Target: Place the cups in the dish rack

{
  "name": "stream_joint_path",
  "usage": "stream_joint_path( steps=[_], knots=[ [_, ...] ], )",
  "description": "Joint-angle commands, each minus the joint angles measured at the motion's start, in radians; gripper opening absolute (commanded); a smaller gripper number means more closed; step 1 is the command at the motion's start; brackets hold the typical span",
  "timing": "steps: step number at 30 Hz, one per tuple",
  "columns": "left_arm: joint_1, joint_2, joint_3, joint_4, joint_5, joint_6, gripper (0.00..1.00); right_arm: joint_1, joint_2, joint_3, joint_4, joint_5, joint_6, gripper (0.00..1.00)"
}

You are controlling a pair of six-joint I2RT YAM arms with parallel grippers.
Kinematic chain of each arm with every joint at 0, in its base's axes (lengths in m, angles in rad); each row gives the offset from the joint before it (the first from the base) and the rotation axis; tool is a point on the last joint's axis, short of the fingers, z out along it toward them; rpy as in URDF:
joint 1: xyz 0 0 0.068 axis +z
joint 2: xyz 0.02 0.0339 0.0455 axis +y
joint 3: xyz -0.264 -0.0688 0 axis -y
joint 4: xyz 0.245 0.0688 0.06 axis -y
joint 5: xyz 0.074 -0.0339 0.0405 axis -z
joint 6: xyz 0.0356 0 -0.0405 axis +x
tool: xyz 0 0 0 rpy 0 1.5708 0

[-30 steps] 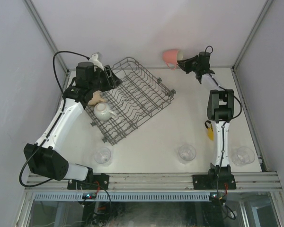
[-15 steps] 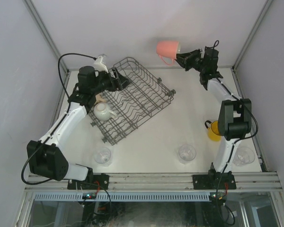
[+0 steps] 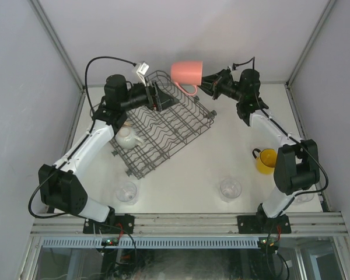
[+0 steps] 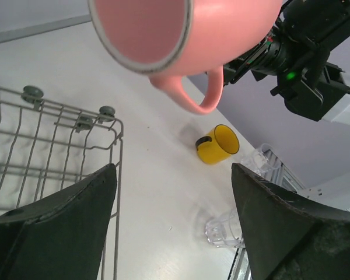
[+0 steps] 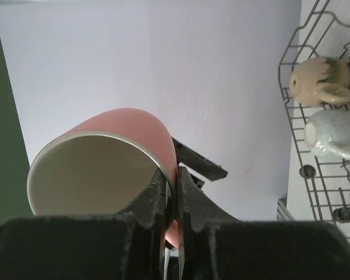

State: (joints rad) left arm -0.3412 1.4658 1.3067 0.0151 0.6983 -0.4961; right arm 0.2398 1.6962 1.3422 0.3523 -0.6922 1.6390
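Where lilac walls (image 3: 163,35) meet white table (image 3: 221,151), right gripper (image 3: 204,86) pinches pink ceramic mug (image 3: 186,73).
Left gripper (image 4: 172,172) gapes empty; right wrist view adds 1 tan mug (image 5: 318,81).

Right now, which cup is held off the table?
The pink cup, pinched at its rim by the right fingers, in the air. The yellow mug and clear glasses sit on the table; the white mug is in the dish rack.
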Motion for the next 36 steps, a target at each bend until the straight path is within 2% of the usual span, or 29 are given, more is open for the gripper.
stream_joint_path(
  steps=[1, 9, 21, 36],
  knots=[
    [-0.019, -0.018, 0.078, 0.053, 0.092, -0.015, 0.83, 0.017, -0.113, 0.000, 0.091, -0.002, 0.040, 0.00],
    [-0.050, -0.004, 0.078, 0.181, 0.144, -0.132, 0.85, 0.063, -0.173, -0.057, 0.104, 0.016, 0.048, 0.00],
    [-0.097, 0.005, 0.096, 0.243, 0.191, -0.219, 0.85, 0.138, -0.181, -0.070, 0.142, 0.040, 0.065, 0.00],
    [-0.108, -0.003, 0.028, 0.558, 0.168, -0.433, 0.70, 0.190, -0.214, -0.170, 0.194, 0.108, 0.052, 0.00]
  ],
)
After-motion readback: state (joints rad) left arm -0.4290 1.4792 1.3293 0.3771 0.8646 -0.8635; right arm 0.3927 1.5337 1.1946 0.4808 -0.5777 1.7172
